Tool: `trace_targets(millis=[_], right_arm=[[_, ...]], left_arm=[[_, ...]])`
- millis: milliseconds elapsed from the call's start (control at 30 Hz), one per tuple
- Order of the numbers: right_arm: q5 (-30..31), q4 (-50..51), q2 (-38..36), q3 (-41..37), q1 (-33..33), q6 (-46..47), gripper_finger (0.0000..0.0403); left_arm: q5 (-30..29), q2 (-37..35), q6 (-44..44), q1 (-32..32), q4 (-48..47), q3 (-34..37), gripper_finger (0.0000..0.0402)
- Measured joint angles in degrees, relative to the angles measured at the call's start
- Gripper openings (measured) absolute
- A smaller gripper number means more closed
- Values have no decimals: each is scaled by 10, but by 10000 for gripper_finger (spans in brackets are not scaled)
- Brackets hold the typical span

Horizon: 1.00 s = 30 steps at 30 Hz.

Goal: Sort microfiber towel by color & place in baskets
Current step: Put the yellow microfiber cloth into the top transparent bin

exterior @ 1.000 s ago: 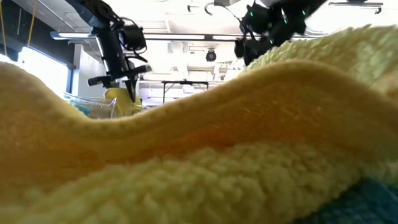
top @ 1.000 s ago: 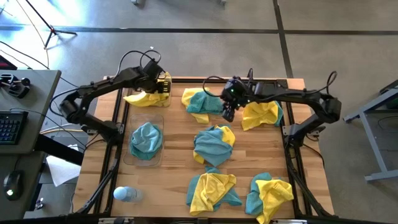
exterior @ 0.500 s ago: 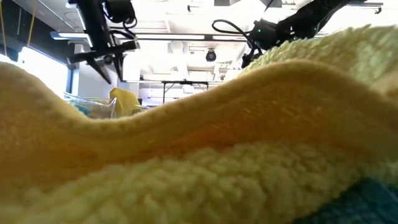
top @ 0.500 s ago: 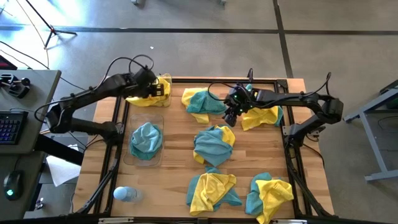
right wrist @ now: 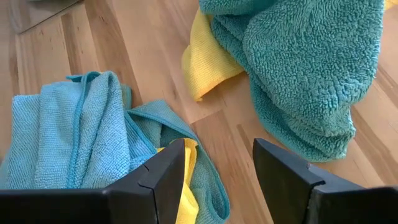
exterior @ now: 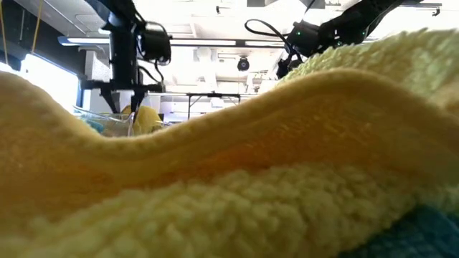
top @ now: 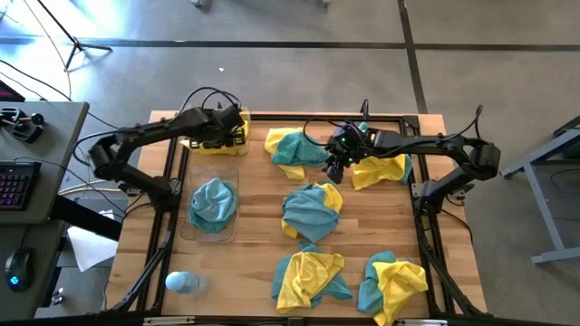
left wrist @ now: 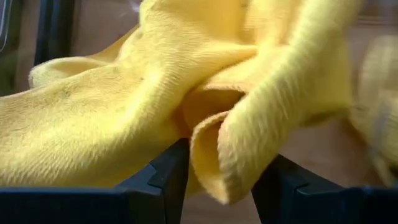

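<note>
Yellow and teal fuzzy microfiber towels lie across the wooden table, two of them already in clear plastic baskets at the left of the overhead frame.

One yellow towel (top: 210, 142) sits in the upper-left clear basket (top: 214, 150), with a fold between the part-open fingers of the left gripper (top: 237, 129); whether it is gripped I cannot tell. One teal towel (top: 214, 202) fills the second clear basket (top: 213, 234) just below. Five mixed yellow-and-teal piles remain on the light wooden table (top: 259, 206): two at the top, one in the centre, two at the bottom. The right gripper (top: 333, 169) hovers open and empty between the two upper piles (top: 292, 148) and (top: 381, 167). One small pale blue bottle (top: 182, 282) lies at lower left.
</note>
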State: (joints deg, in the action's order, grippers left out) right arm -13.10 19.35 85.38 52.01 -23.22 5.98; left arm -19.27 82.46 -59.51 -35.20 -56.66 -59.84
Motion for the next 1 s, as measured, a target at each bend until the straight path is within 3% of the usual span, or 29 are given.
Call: trace_targets(millis=[267, 633, 800, 1000], right_arm=[[-4, 0, 0, 0, 0, 0, 185], [-5, 0, 0, 0, 0, -10, 185], [-6, 0, 0, 0, 0, -11, 185], [-6, 0, 0, 0, 0, -11, 185]], left_arm=[[-30, 60, -2, -40, 55, 0, 142], [41, 150, 39, -64, 100, -4, 142], [34, 137, 45, -64, 118, -1, 142], [24, 73, 47, -65, 101, 1, 142]])
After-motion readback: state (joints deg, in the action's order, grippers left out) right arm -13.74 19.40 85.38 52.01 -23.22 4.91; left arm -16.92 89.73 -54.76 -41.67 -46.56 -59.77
